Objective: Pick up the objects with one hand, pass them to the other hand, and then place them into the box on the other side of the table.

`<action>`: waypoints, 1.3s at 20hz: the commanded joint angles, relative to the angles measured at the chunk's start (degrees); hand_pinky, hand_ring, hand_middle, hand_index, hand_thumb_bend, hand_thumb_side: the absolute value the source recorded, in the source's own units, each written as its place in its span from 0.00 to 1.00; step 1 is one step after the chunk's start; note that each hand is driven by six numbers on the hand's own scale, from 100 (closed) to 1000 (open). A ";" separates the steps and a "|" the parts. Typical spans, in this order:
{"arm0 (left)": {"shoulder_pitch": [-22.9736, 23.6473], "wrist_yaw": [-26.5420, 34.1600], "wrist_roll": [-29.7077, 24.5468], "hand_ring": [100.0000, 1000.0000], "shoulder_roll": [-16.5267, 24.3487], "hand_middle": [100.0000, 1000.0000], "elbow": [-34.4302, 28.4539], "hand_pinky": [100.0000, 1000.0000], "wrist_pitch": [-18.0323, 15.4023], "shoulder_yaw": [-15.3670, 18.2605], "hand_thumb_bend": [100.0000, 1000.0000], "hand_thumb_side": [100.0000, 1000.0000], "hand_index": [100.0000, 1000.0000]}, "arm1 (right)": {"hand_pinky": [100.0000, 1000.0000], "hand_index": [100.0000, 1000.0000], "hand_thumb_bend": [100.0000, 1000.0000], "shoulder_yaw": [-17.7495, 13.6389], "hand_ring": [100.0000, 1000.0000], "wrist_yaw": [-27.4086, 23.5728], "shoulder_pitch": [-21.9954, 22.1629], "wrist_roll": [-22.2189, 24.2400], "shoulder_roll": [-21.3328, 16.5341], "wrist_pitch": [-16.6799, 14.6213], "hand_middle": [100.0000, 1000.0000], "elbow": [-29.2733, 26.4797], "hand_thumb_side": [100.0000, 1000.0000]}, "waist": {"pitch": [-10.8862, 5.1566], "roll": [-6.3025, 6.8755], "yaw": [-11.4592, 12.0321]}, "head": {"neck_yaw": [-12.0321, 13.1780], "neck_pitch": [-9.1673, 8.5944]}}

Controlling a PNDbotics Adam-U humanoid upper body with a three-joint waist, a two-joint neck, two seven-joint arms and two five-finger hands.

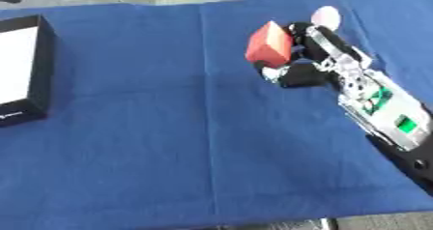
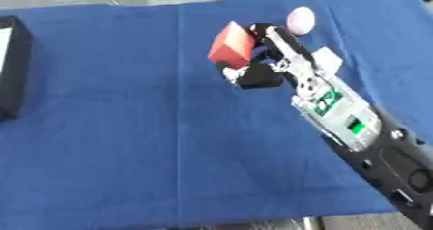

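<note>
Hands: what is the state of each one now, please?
Right hand: shut on the red block.
Left hand: only a dark fingertip in view, at the top left corner.

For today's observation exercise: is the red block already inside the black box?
No: the red block is held in the right hand over the blue cloth, far from the black box at the left edge.

You see soft, matt blue cloth [image 1: 152,142] with fold lines, a smooth matt red block [image 1: 269,45], a pale smooth ball [image 2: 300,20], the shiny metal-and-black-plastic right hand [image 1: 309,55], and a matt black box [image 1: 38,69].
</note>
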 commanded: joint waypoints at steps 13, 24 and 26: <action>-10.25 -12.85 -11.82 0.82 0.20 0.73 -0.96 0.76 5.86 -7.65 0.01 0.52 0.75 | 0.61 0.52 0.19 1.66 0.73 2.17 -3.06 1.52 0.50 -1.37 0.56 4.19 0.00 | -2.62 0.36 1.02 | -0.44 0.82; -14.56 -23.75 -17.94 0.84 -7.17 0.75 5.17 0.76 4.54 -12.62 0.01 0.53 0.76 | 0.61 0.52 0.19 2.67 0.73 3.47 -3.61 2.59 0.82 -2.75 0.56 5.51 0.00 | -3.32 0.63 2.04 | -0.45 0.82; -15.48 -25.93 -18.80 0.84 -8.27 0.75 6.34 0.76 3.61 -13.39 0.02 0.52 0.76 | 0.61 0.52 0.19 2.95 0.73 3.65 -3.78 2.92 0.95 -3.12 0.56 5.67 0.00 | -3.41 0.72 2.24 | -0.76 0.82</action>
